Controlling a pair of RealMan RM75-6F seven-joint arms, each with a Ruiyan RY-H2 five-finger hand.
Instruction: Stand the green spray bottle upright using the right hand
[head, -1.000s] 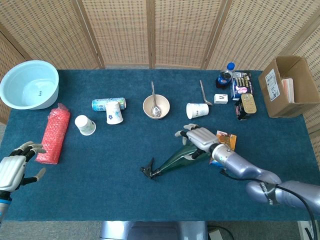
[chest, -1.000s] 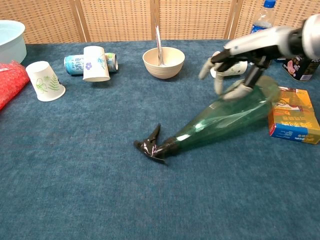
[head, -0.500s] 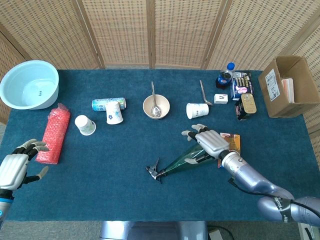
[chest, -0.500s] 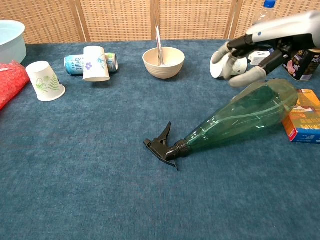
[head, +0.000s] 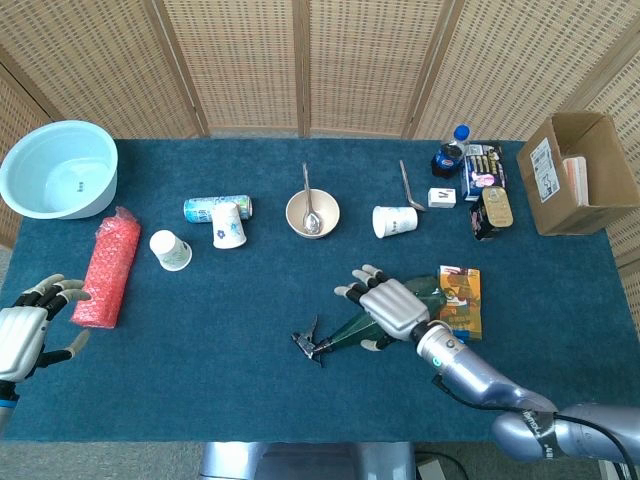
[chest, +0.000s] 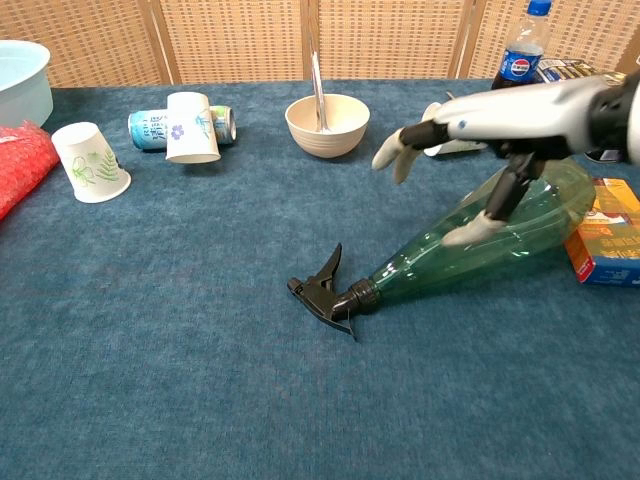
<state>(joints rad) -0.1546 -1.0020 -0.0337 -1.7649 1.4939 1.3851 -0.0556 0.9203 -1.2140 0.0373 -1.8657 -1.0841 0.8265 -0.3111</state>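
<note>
The green spray bottle (head: 347, 331) (chest: 440, 262) lies on its side on the blue cloth. Its black trigger head (chest: 322, 290) points to the front left and its wide base to the right. My right hand (head: 390, 308) (chest: 490, 125) hovers over the middle of the bottle's body, palm down and fingers spread. The thumb (chest: 470, 234) reaches down to the side of the bottle, and nothing is gripped. My left hand (head: 25, 335) stays at the table's front left corner with its fingers apart and nothing in it.
An orange box (head: 460, 300) (chest: 605, 240) lies against the bottle's base. Behind stand a bowl with a spoon (chest: 327, 122), a tipped paper cup (head: 394, 220), a cola bottle (chest: 520, 55) and tins. Cups and a can (head: 215, 208) lie at left, a red roll (head: 105, 268) further left.
The right hand has moved left from the bottle's base to over its middle and spread wider. The bottle shifted to the right at first, then lay still.
</note>
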